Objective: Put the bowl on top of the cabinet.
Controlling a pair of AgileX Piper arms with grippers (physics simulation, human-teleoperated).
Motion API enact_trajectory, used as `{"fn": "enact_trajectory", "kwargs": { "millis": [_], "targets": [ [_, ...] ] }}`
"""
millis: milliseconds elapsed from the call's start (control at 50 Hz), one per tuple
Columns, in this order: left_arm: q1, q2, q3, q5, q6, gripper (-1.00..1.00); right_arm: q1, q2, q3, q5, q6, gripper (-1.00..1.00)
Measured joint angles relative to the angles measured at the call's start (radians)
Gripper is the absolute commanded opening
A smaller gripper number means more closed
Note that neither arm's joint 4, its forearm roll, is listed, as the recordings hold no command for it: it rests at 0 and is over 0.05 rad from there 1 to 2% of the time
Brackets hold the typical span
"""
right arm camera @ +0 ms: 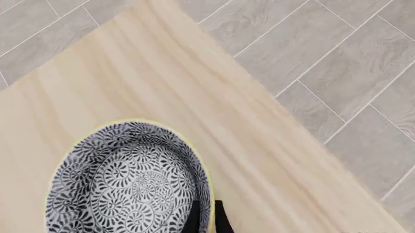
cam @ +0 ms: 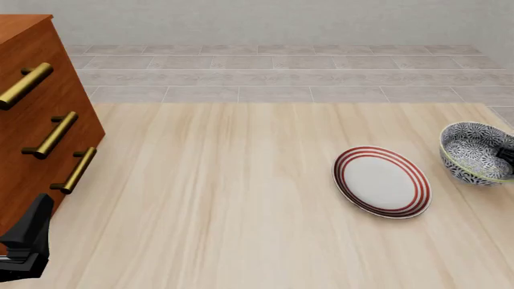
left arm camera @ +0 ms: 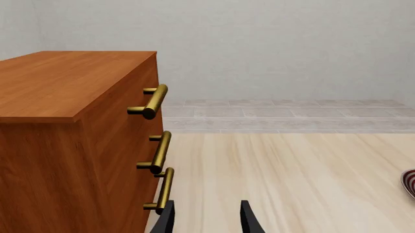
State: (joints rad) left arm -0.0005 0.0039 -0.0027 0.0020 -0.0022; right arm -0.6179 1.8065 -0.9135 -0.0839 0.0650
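The blue-and-white patterned bowl (cam: 473,153) with a pale yellow rim is at the far right of the table, and it fills the lower part of the right wrist view (right arm camera: 129,179). My right gripper (right arm camera: 207,219) is shut on the bowl's rim, one finger inside and one outside. In the front view only a dark bit of the right gripper (cam: 506,155) shows at the frame's edge. The reddish-brown cabinet (cam: 32,120) with brass bar handles stands at the far left, its flat top (left arm camera: 58,82) bare. My left gripper (left arm camera: 207,221) is open and empty beside the cabinet's front, low at the left (cam: 34,223).
A flat white plate with red rings (cam: 381,180) lies left of the bowl; its edge shows in the left wrist view (left arm camera: 408,183). The table's far edge (cam: 281,102) borders grey floor tiles. The brass handles (left arm camera: 159,150) stick out close to my left fingers.
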Motion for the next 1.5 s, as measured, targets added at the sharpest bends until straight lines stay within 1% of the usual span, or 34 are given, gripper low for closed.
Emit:
{"fn": "enact_trajectory", "kwargs": {
  "millis": [340, 800, 1160, 1380, 1460, 1500],
  "targets": [
    [0.0, 0.0, 0.0, 0.0, 0.0, 1.0, 0.012, -0.034, 0.008, 0.005, 0.013, -1.0],
    [0.0, 0.0, 0.0, 0.0, 0.0, 1.0, 0.063, -0.227, 0.043, 0.05, 0.081, -1.0],
    [0.0, 0.0, 0.0, 0.0, 0.0, 1.0, 0.131, -0.406, 0.067, 0.101, 0.118, -1.0],
    [0.0, 0.0, 0.0, 0.0, 0.0, 1.0, 0.19, -0.52, 0.088, 0.121, 0.141, -1.0],
    [0.0, 0.0, 0.0, 0.0, 0.0, 1.0, 0.217, -0.568, 0.094, 0.13, 0.146, -1.0],
    [0.0, 0.0, 0.0, 0.0, 0.0, 1.0, 0.232, -0.595, 0.097, 0.135, 0.139, -1.0]
  ]
}}
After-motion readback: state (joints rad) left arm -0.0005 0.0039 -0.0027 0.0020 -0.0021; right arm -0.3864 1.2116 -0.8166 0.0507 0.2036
